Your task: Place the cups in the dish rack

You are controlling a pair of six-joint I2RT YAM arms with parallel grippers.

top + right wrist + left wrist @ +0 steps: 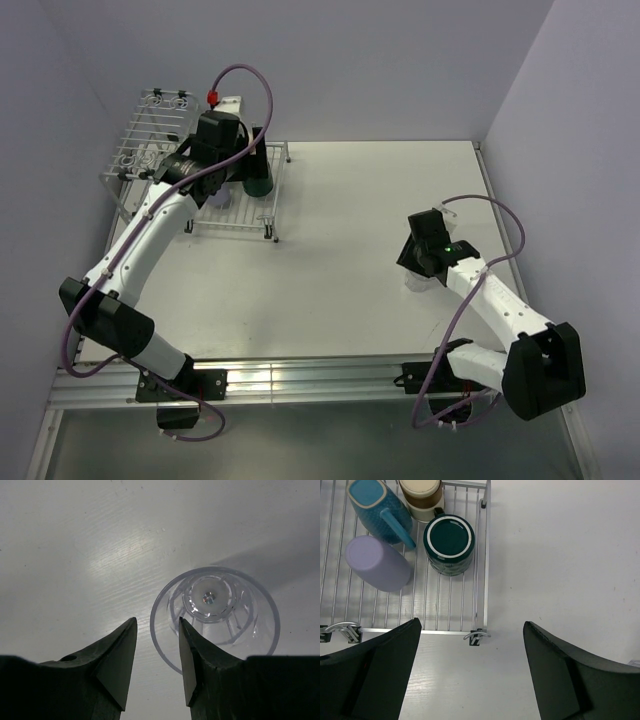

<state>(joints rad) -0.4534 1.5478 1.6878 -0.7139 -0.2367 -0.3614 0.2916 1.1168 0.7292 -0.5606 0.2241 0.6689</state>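
The white wire dish rack (482, 555) stands at the far left (150, 140). On its flat grid sit the dark teal mug (449, 542), the light-blue mug (375, 512), the lavender tumbler (377, 562) and the tan-brown cup (422, 497). My left gripper (471, 625) is open and empty, above the grid's near right corner (250, 165). The clear tumbler (215, 600) stands upright on the table at the right. My right gripper (157, 622) is open right above it. One finger is over its inside, the other outside, with the rim between them and not pinched.
The taller basket part of the rack (160, 105) is at the far left corner. Walls close in the table at the back and both sides. The white tabletop (340, 230) lies between the rack and the clear tumbler.
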